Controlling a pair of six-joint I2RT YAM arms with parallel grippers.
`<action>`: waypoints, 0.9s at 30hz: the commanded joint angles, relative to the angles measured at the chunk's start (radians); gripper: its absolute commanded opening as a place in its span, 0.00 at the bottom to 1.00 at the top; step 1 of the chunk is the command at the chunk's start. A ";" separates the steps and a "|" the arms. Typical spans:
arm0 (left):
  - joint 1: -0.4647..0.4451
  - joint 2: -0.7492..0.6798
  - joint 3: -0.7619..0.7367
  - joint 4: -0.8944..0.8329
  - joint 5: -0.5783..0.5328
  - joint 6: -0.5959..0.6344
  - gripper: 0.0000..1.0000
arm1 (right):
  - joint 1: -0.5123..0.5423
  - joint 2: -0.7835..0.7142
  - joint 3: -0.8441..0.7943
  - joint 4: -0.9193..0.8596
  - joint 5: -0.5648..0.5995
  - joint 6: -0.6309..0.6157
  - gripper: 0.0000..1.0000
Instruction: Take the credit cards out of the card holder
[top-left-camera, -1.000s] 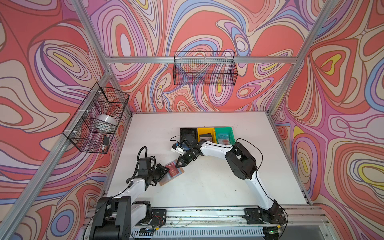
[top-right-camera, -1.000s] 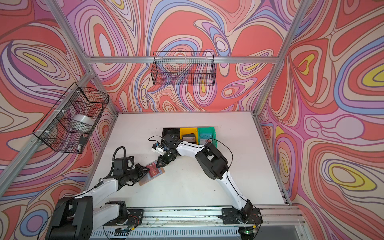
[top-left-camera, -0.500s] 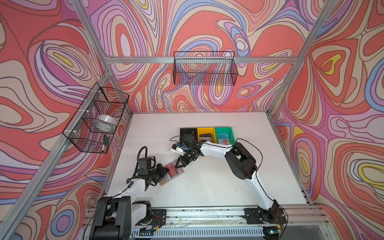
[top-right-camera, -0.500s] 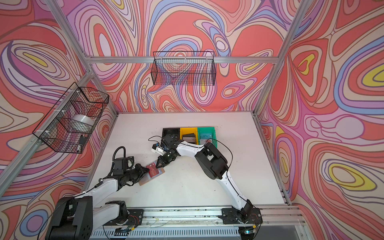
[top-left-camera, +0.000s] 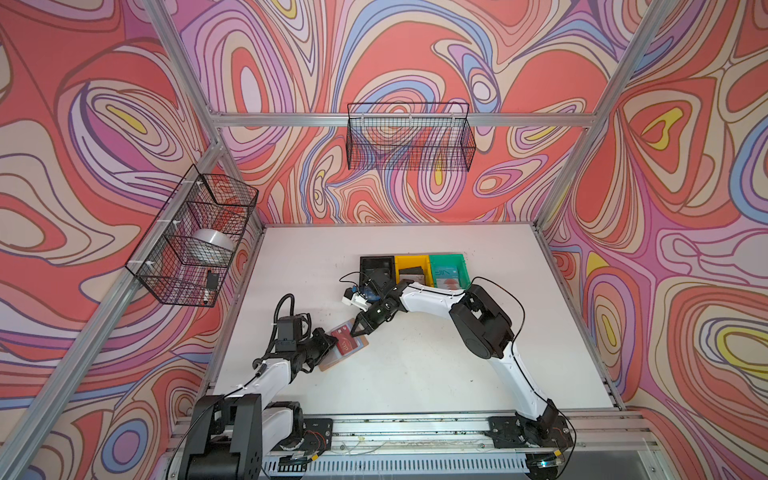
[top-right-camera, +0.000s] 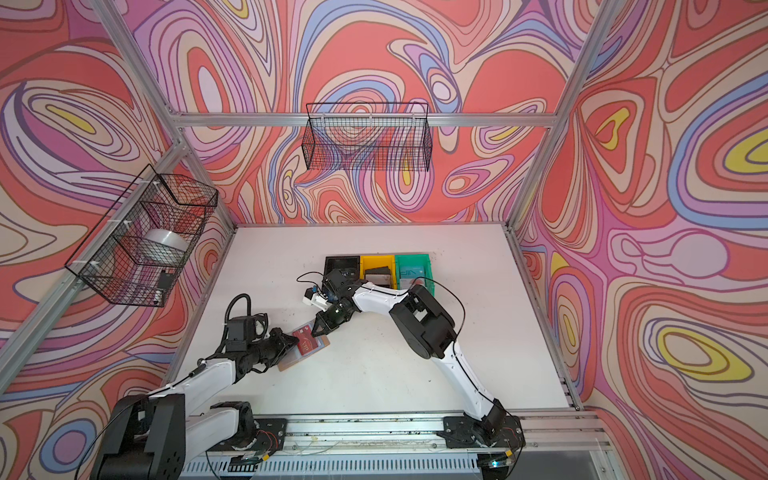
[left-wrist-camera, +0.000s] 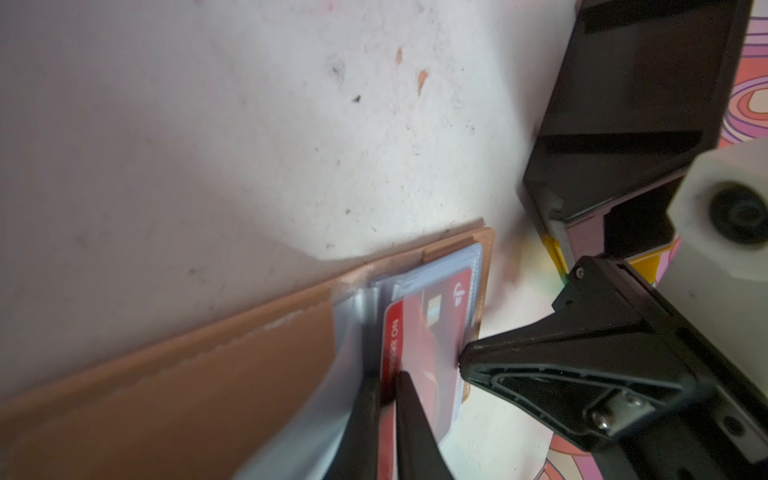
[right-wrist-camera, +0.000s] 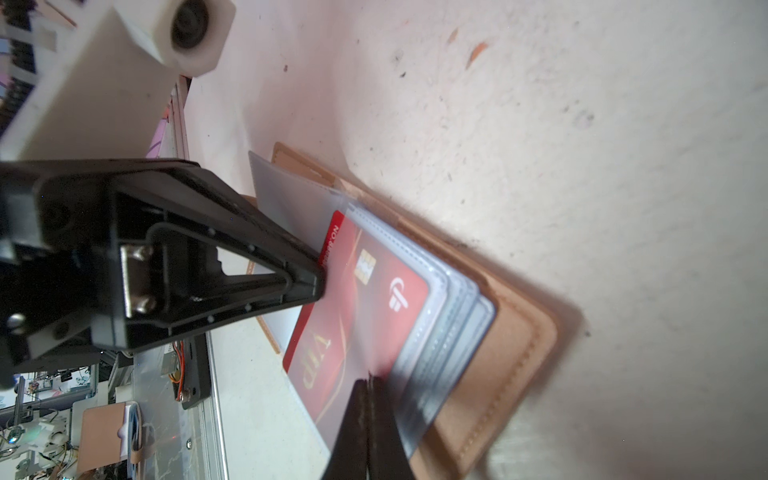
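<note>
- Your holder (top-left-camera: 328, 364) lies open on the table (top-left-camera: 415, 374), left of the middle and well short of the three bins at the back.
- Its tan cover is flat on the surface, with clear sleeves (right-wrist-camera: 461, 316) fanned on top.
- A red card (right-wrist-camera: 365, 316) with gold "VIP" lettering and a chip sits in the top sleeve. One long edge sticks out bare on the spine side.
- Your left gripper (left-wrist-camera: 388, 382) is pinching that bare edge. In the left wrist view its two fingers (left-wrist-camera: 365, 415) stand close together with the red strip between them.
- Your right gripper (right-wrist-camera: 368, 382) is pressed together, with no gap showing between its fingers.
- Its tip rests on the sleeve at the card's other long edge, the side away from the spine. You cannot tell whether any plastic is caught between the fingers.
- In both top views the two grippers meet over the holder from opposite sides, left (top-left-camera: 331, 341) and right (top-left-camera: 358, 330), with the red card (top-left-camera: 345, 343) between them.
- The green bin (top-left-camera: 446, 257) holds a blue card (top-left-camera: 446, 272) with white lettering.
- A pale card (top-left-camera: 448, 284) with a red circle lies there too, nearer you.
- The right arm crosses in front of the black and yellow bins.
</note>
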 joint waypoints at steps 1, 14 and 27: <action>-0.001 -0.011 -0.029 -0.052 -0.016 0.000 0.13 | 0.008 0.048 -0.014 -0.026 0.019 0.005 0.05; -0.001 -0.081 -0.036 -0.112 -0.046 0.013 0.13 | 0.008 0.054 -0.013 -0.029 0.013 0.005 0.05; 0.000 -0.015 -0.030 -0.047 -0.023 0.005 0.12 | 0.008 0.061 -0.012 -0.031 0.009 0.005 0.05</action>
